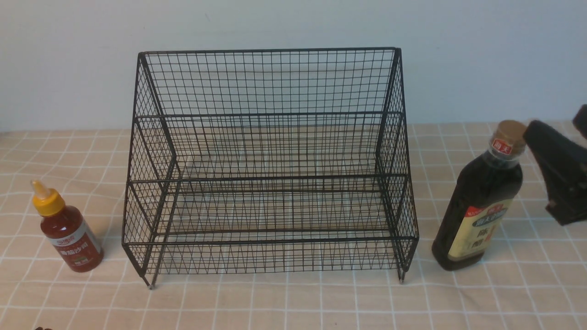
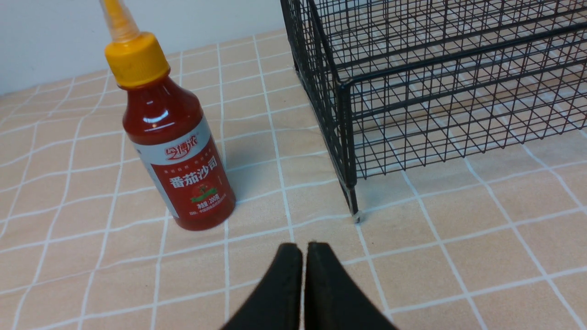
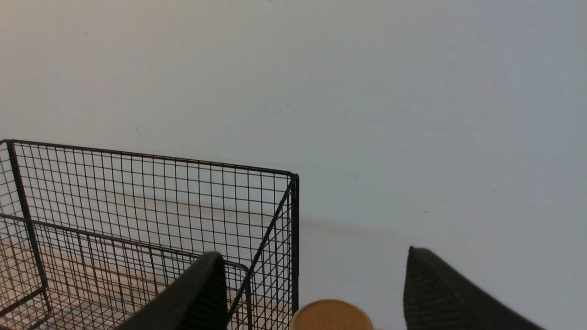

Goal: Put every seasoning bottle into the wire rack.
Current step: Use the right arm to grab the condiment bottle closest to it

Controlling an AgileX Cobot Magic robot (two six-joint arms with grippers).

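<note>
No bottle is racked: the rack (image 1: 270, 160) stands empty on the bench (image 1: 293, 302), the red bottle (image 1: 69, 231) at its 9 o'clock near the pinched-shut left end effector (image 2: 302, 250), and the vinegar bottle (image 1: 481, 201) at its 3 o'clock, with the right end effector (image 3: 314, 254) spread wide and empty near its cap.

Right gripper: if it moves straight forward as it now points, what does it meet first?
Probably the gold cap of the tall dark vinegar bottle, between the fingers of the open right gripper; depth is unclear.
</note>
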